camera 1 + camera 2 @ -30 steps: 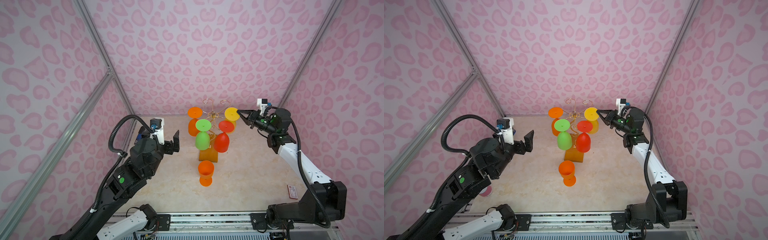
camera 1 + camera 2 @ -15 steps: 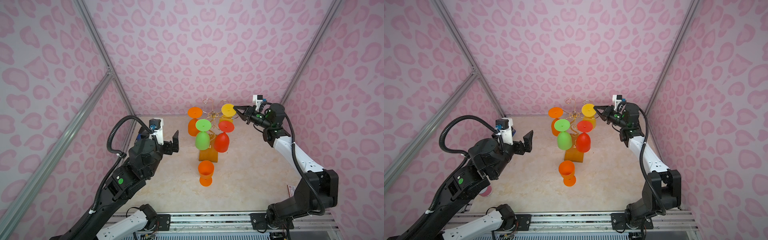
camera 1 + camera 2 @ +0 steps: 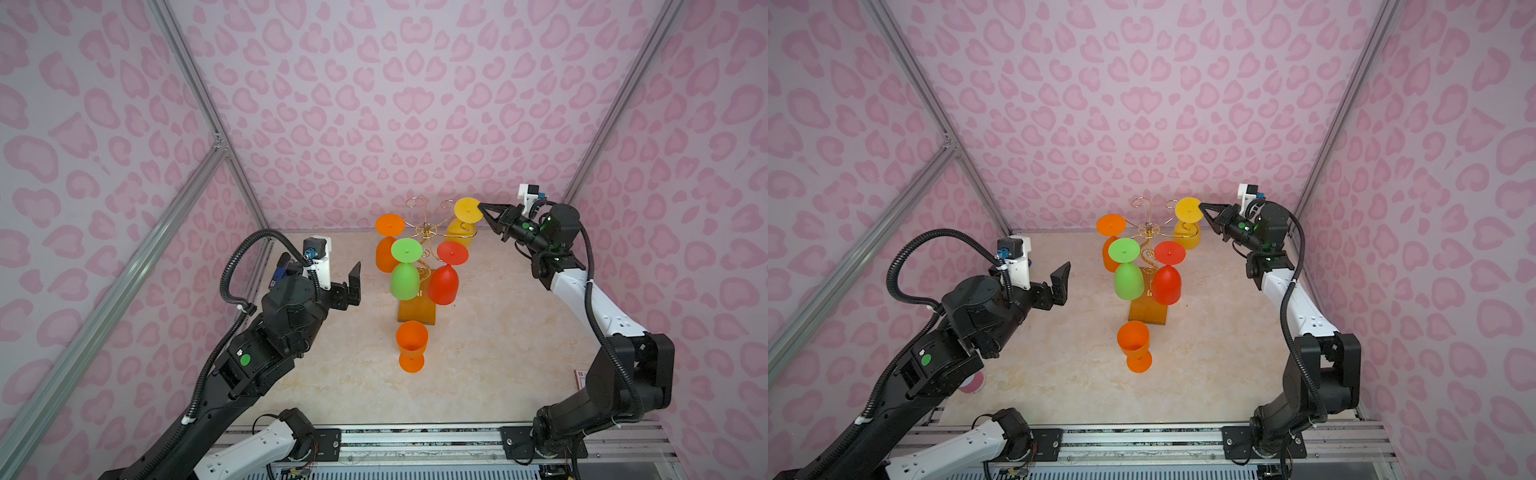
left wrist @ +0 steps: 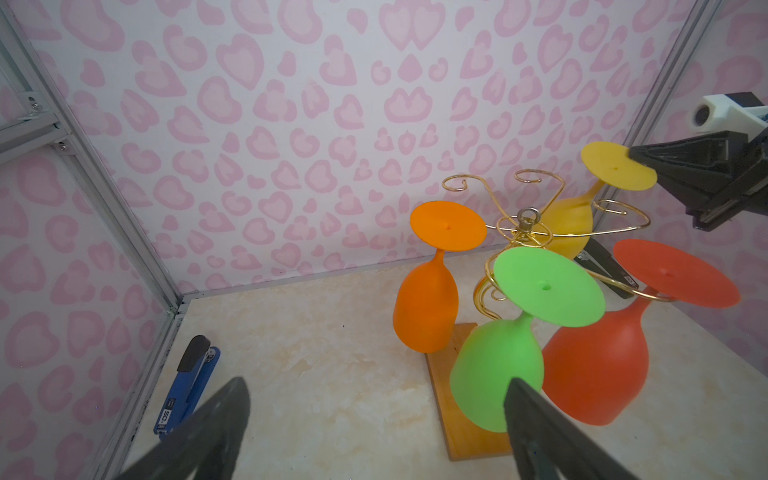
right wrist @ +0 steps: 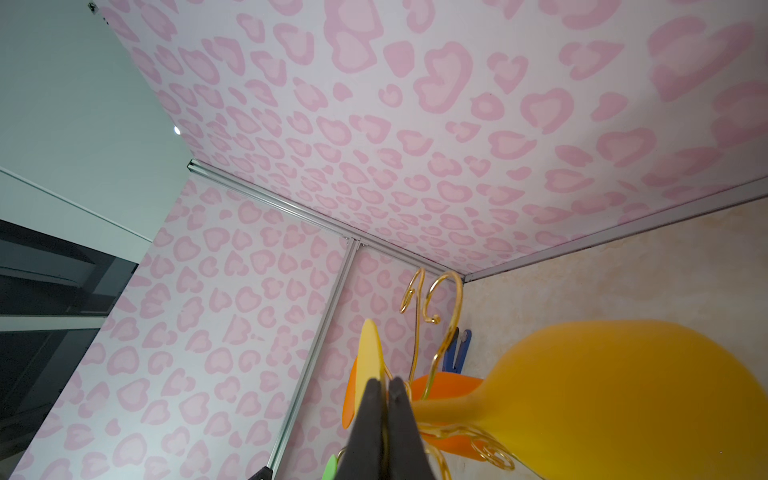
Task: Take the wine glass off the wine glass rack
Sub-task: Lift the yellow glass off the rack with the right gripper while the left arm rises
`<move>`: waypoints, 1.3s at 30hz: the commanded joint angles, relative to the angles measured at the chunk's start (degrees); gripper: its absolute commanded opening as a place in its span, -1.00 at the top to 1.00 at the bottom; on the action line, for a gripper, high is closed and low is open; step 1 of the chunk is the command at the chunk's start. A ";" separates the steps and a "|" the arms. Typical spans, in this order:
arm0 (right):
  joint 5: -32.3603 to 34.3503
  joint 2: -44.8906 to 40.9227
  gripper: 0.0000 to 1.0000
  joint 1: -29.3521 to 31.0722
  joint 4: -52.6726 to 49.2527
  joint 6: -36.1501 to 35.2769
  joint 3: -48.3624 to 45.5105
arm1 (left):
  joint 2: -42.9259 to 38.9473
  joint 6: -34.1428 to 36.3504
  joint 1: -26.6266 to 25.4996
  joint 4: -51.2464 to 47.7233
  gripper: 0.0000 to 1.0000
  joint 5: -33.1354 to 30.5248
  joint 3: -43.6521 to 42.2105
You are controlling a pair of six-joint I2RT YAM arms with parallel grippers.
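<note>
Right gripper (image 3: 481, 206) pinched shut on the rim of the yellow wine glass (image 3: 467, 210) foot, at the far right arm of the wine glass rack (image 3: 417, 311). Glass hung bowl-down and tilted, foot raised above the gold curl; could not tell whether the stem was clear of the wire. Left gripper (image 4: 376, 388) hovered left of the rack, jaws wide apart, holding nothing.

Three more glasses hung inverted: orange glass (image 3: 386, 259) on the far left arm, green glass (image 3: 404, 280) and red glass (image 3: 444, 284) side by side at the near arms. An upright orange glass (image 3: 411, 345) stood on the table (image 3: 498, 353) just before the wooden base. Black stapler (image 4: 609, 268) lay right of the rack, under the right arm. Blue stapler (image 4: 189, 384) lay along the left wall.

Back wall close behind the rack; right wall near the right arm. Bare table to the near right.
</note>
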 commanded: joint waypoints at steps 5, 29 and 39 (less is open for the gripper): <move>-0.37 -3.28 1.00 -4.35 4.26 1.26 -2.39 | 0.51 -0.13 0.07 1.71 -0.94 2.84 0.00; -2.33 -26.80 1.00 -6.54 39.14 17.41 -10.68 | 13.44 -8.77 10.03 42.48 -0.95 69.99 -4.12; -1.48 -22.93 1.00 4.75 49.87 19.89 -10.97 | 26.80 -24.73 14.46 63.80 -0.87 83.27 2.26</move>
